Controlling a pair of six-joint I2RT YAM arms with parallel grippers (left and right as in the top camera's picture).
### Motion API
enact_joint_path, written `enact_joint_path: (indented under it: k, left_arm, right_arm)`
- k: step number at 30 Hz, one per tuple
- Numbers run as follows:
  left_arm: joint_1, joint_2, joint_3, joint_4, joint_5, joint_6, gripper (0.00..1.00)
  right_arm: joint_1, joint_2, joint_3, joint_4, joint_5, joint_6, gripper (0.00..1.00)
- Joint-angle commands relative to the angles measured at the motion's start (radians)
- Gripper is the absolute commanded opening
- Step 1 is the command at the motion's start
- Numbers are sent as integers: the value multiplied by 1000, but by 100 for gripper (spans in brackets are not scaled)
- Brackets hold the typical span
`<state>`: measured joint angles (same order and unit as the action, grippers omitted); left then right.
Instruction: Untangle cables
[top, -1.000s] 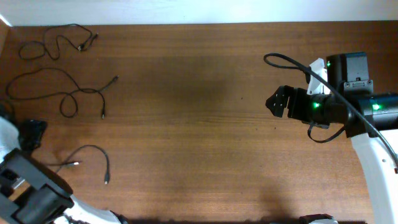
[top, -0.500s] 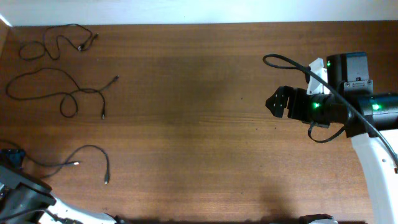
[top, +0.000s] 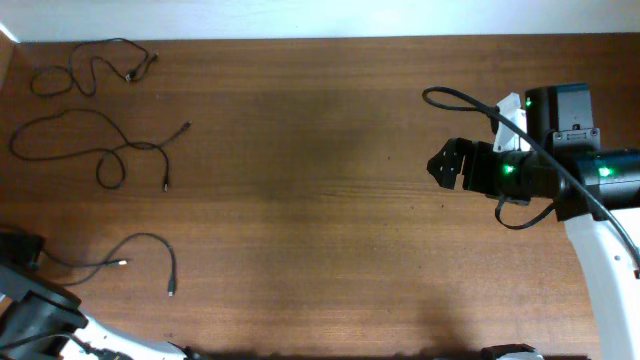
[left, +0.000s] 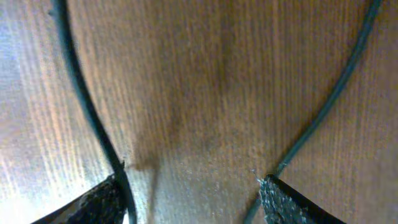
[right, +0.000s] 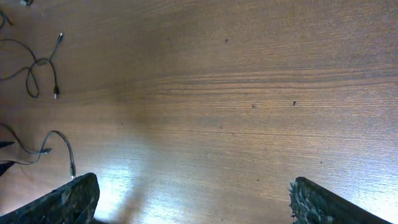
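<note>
The left gripper (left: 189, 202) has its jaws apart with two strands between them. It sits low over the bench (top: 300, 200), and one thin black strand (left: 92, 109) runs to its left fingertip while another (left: 333, 99) runs to its right. The wrist view does not show whether both belong to one cord. From overhead this gripper (top: 22, 250) sits at the near left edge, at the left end of the near cable (top: 148, 236). The middle cable (top: 140, 146) and the far cable (top: 110, 41) lie well apart from it in the far left corner. No cord crosses another, though the middle one loops over itself. The right gripper (right: 193, 205) hangs over bare wood at the right, jaws wide and empty.

The sorting looks nearly finished, with the near cable the one being reached for. Any next grasp should take a single strand and draw it away from the other cords.
</note>
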<state>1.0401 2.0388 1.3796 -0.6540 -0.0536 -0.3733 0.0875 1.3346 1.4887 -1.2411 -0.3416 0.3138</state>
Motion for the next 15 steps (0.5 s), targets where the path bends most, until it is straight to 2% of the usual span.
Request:
enact_joint_path:
  k: [1, 8, 10, 11, 15]
  left_arm:
    - [2, 5, 10, -2, 44, 9, 68]
    - [2, 5, 10, 11, 92, 9, 66]
    - [2, 5, 10, 16, 93, 9, 70]
    - [2, 5, 10, 18, 93, 9, 76]
    - [2, 5, 10, 46, 193, 9, 79]
  right_arm:
    - [-3, -3, 2, 2, -13, -3, 98]
    - [-3, -3, 2, 2, -13, -3, 98]
    - [-3, -3, 2, 2, -13, -3, 98]
    - [-3, -3, 2, 2, -13, -3, 98]
    - [-3, -3, 2, -2, -14, -3, 98]
